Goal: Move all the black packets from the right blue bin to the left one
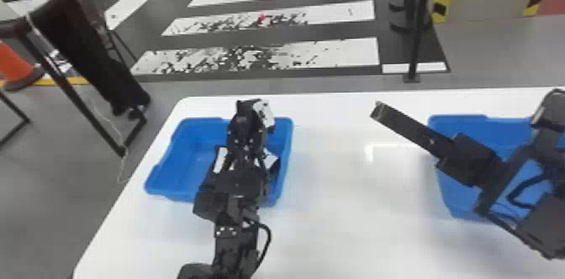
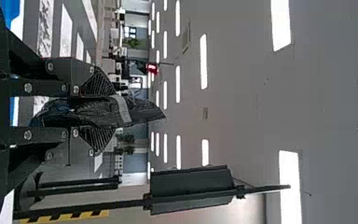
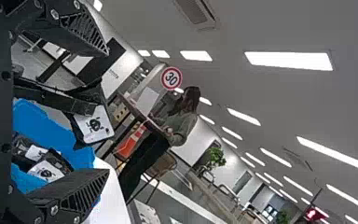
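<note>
Above the left blue bin [image 1: 180, 119], my left gripper [image 1: 248, 120] holds a black packet [image 1: 264, 112] with a white label. In the left wrist view the left gripper [image 2: 114, 110] is shut on this packet [image 2: 142, 112]. More black packets [image 1: 271, 160] lie in the left bin, partly hidden by the left arm; the right wrist view shows packets [image 3: 51, 169] there too. My right gripper [image 1: 378, 111] is between the bins, nearer the right one, above the table; the right wrist view shows the right gripper [image 3: 108, 112] open and empty. The right arm covers much of the right blue bin [image 1: 458, 120].
Both bins stand on a white table [image 1: 336, 215] with a rounded far-left corner. Beyond its far edge is a black post [image 1: 416, 47]. A dark chair-like frame [image 1: 90, 51] stands on the floor to the left, near an orange cone [image 1: 12, 64].
</note>
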Robot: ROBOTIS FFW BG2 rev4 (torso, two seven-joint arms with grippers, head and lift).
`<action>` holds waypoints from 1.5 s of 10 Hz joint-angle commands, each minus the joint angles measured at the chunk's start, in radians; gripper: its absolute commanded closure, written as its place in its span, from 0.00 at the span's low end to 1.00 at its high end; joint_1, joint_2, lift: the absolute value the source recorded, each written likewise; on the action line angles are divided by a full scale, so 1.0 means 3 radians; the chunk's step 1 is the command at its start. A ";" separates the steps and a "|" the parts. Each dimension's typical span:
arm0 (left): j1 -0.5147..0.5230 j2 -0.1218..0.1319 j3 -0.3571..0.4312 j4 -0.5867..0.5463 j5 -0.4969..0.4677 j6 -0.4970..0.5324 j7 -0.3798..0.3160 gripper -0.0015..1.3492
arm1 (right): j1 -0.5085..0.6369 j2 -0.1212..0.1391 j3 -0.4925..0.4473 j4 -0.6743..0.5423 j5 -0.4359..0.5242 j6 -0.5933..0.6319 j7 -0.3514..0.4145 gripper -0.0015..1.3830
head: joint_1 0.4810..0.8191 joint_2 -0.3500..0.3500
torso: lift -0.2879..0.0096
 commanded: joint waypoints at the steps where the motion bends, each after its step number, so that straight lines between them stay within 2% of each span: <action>1: 0.0048 -0.0008 0.0107 0.0002 -0.0040 0.0017 0.0000 0.17 | 0.0040 0.0000 -0.0105 -0.0083 0.0137 -0.0067 0.0000 0.10 | 0.63 0.88 | 0.40; 2: 0.0097 -0.0033 0.0247 -0.0006 -0.0246 -0.0155 0.0000 0.04 | 0.0072 0.0000 -0.0178 -0.0140 0.0203 -0.0083 0.0005 0.10 | 0.63 0.88 | 0.40; 3: 0.0138 -0.0054 0.0366 -0.0006 -0.0339 -0.0318 0.0005 0.09 | 0.0089 0.0000 -0.0218 -0.0148 0.0210 -0.0092 0.0010 0.10 | 0.63 0.88 | 0.40; 4: 0.0211 -0.0069 0.0433 -0.0039 -0.0280 -0.0539 0.0005 0.09 | 0.0089 0.0005 -0.0238 -0.0157 0.0270 -0.0149 0.0010 0.10 | 0.62 0.88 | 0.40; 5: 0.0350 -0.0084 0.0426 -0.0252 -0.0140 -0.0637 0.0005 0.09 | 0.0121 0.0031 -0.0411 -0.0271 0.0662 -0.0173 0.0005 0.10 | 0.61 0.89 | 0.40; 6: 0.0506 -0.0079 0.0346 -0.0538 0.0059 -0.0613 0.0000 0.09 | 0.0187 0.0056 -0.0623 -0.0468 0.1160 -0.0165 -0.0102 0.10 | 0.59 0.89 | 0.40; 7: 0.0645 -0.0069 0.0240 -0.0808 0.0325 -0.0564 -0.0046 0.10 | 0.0301 0.0082 -0.0836 -0.0819 0.1759 0.0007 -0.0373 0.10 | 0.57 0.85 | 0.40; 8: 0.0776 -0.0074 0.0187 -0.1037 0.0538 -0.0482 -0.0153 0.10 | 0.0318 0.0107 -0.0982 -0.1008 0.2244 0.0358 -0.0552 0.10 | 0.55 0.77 | 0.40; 9: 0.0898 -0.0074 0.0147 -0.1225 0.0678 -0.0351 -0.0255 0.10 | 0.0252 0.0118 -0.1089 -0.1016 0.2556 0.0800 -0.0711 0.09 | 0.57 0.69 | 0.40; 10: 0.0964 -0.0074 0.0127 -0.1348 0.0737 -0.0179 -0.0383 0.10 | 0.0146 0.0123 -0.1202 -0.0958 0.2802 0.1226 -0.0767 0.08 | 0.59 0.64 | 0.40; 11: 0.0997 -0.0074 0.0140 -0.1438 0.0771 0.0074 -0.0516 0.09 | 0.0015 0.0112 -0.1262 -0.0836 0.2975 0.1618 -0.0762 0.08 | 0.63 0.56 | 0.40; 12: 0.1021 -0.0074 0.0187 -0.1561 0.0844 0.0459 -0.0654 0.09 | -0.0108 0.0087 -0.1262 -0.0697 0.3081 0.1888 -0.0767 0.08 | 0.63 0.47 | 0.40; 13: 0.1087 -0.0079 0.0273 -0.1757 0.0904 0.0933 -0.0741 0.09 | -0.0157 0.0087 -0.1262 -0.0566 0.3134 0.1995 -0.0767 0.08 | 0.63 0.41 | 0.40; 14: 0.1119 -0.0084 0.0327 -0.1863 0.0897 0.1162 -0.0751 0.09 | -0.0165 0.0082 -0.1262 -0.0451 0.3168 0.2003 -0.0767 0.08 | 0.63 0.39 | 0.40; 15: 0.1119 -0.0100 0.0360 -0.1863 0.0897 0.1179 -0.0751 0.09 | -0.0173 0.0082 -0.1262 -0.0353 0.3208 0.2003 -0.0767 0.08 | 0.63 0.37 | 0.40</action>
